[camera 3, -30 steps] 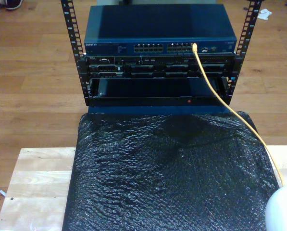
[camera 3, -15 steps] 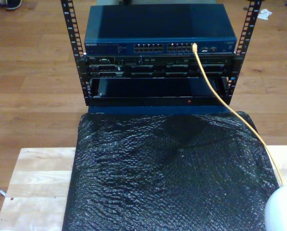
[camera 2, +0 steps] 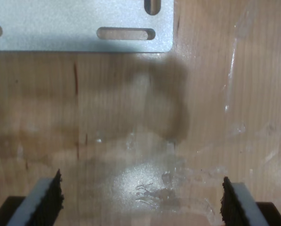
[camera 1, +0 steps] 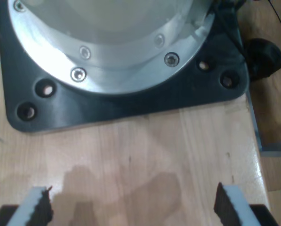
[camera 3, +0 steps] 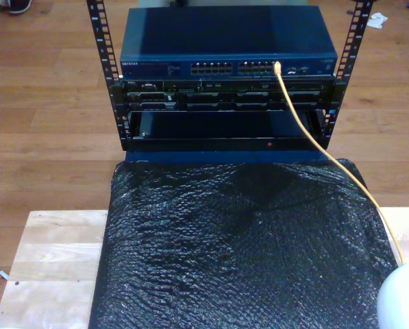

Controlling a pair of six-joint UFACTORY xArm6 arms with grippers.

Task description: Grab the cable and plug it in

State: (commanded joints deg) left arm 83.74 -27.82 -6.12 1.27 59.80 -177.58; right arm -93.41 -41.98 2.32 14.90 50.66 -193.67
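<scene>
Exterior view: the yellow-orange network cable [camera 3: 307,130] is seen with one end seated in a port on the front of the blue network switch [camera 3: 228,38], toward the exterior view's right of the port rows, and from there it is draped down past the darker rack unit [camera 3: 225,94] beneath the switch, across the far right corner of the black bubble-wrap mat [camera 3: 238,253] as the exterior view shows it, and out of sight near a white rounded object [camera 3: 403,301] at the exterior view's lower right. The switch and the unit below it are held in a black perforated rack frame [camera 3: 105,62] standing on a wooden floor [camera 3: 46,110], while the mat is spread over a pale wooden tabletop [camera 3: 50,267]. Along the first wrist view, my first gripper [camera 1: 131,207] is seen spread wide with nothing between its ribbed pads [camera 1: 36,207], hanging over bare pale wood just short of a black base plate [camera 1: 131,103] on which a bolted silver flange [camera 1: 116,47] is mounted. Along the second wrist view, my second gripper [camera 2: 142,200] is likewise seen parted and holding nothing, above scuffed wood near a slotted grey metal bracket [camera 2: 79,23]
</scene>
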